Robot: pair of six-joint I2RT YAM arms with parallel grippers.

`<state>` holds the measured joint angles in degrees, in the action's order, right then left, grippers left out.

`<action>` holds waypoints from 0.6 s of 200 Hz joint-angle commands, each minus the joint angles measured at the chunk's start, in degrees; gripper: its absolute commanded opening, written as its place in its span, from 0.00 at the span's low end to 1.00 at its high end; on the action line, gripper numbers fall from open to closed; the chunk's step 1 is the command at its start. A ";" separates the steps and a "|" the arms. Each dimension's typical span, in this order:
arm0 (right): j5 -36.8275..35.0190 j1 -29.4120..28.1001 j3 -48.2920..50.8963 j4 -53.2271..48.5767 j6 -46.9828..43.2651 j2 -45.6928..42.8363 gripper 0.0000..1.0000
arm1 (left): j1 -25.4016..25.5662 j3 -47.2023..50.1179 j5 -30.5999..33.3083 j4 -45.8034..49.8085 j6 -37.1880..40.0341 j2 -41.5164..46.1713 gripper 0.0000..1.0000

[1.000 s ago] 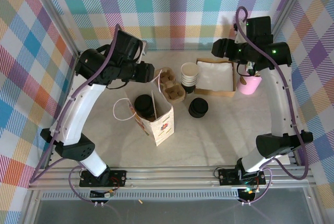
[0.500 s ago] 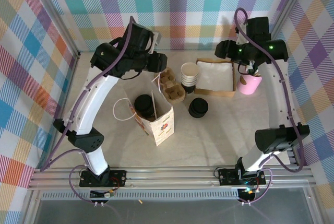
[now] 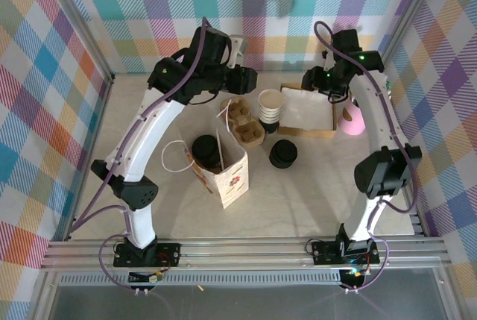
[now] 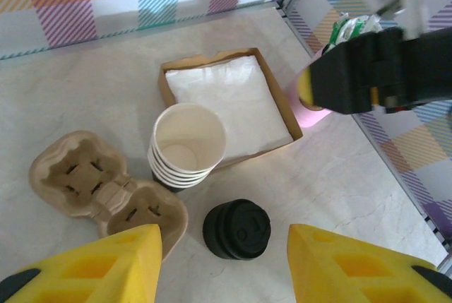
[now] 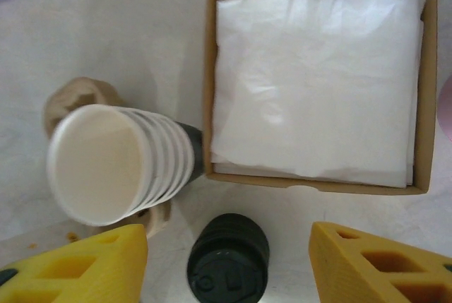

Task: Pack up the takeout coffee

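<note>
The takeout coffee [image 3: 204, 148], showing its round black lid, sits in the open top of the white paper bag [image 3: 229, 177] at the table's middle left; its dark sides are hidden. My left gripper [image 3: 250, 81] hangs open high over the back of the table, above the cardboard carrier [image 3: 245, 123]. In the left wrist view its yellow fingers [image 4: 106, 264] stand wide apart with nothing between them. My right gripper [image 3: 316, 80] hovers open over the napkin box [image 3: 308, 109], its fingers [image 5: 367, 264] spread and empty.
A stack of lidless white-rimmed cups [image 3: 270, 106] [image 4: 188, 140] [image 5: 106, 163] stands next to the carrier [image 4: 99, 186]. A low stack of loose black lids [image 3: 283, 154] [image 4: 236, 229] [image 5: 228, 260] lies in front. A pink cup [image 3: 355, 119] stands right of the napkin box [image 4: 229, 98] [image 5: 318, 70].
My left arm has swung right and toward the back, ending over the carrier. The right arm has come down lower above the napkin box. The bag and coffee stayed put.
</note>
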<state>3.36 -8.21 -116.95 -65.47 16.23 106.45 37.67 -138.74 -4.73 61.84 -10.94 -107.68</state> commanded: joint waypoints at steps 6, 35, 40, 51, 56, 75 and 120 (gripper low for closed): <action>-3.80 -0.31 -0.22 -0.22 0.01 4.25 0.62 | -0.52 -2.82 -2.52 -2.15 -0.48 -1.65 0.51; -5.00 -0.40 1.58 3.24 1.11 8.52 0.64 | -0.53 -3.03 -2.14 -2.26 -0.48 -2.14 0.51; -5.19 -0.40 1.38 3.56 1.23 9.39 0.64 | -0.56 -3.03 -1.86 -2.12 -0.40 -2.10 0.52; -5.70 -0.36 0.83 4.28 1.59 11.20 0.65 | -0.55 -2.98 -1.05 -1.75 -0.31 -1.93 0.52; -6.02 -0.35 0.76 4.77 1.63 11.95 0.65 | -0.57 -3.01 -0.63 -1.60 -0.23 -1.86 0.52; -5.90 -0.38 -0.43 5.79 2.05 14.91 0.66 | -0.58 -2.98 0.94 -0.65 0.22 -1.75 0.53; -7.12 -0.32 -3.74 5.88 1.22 20.93 0.70 | -0.55 -2.68 4.02 0.73 0.39 -1.21 0.54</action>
<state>-2.46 -8.27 -117.78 -60.29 17.54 125.38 37.67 -140.00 -2.85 61.39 -11.05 -109.78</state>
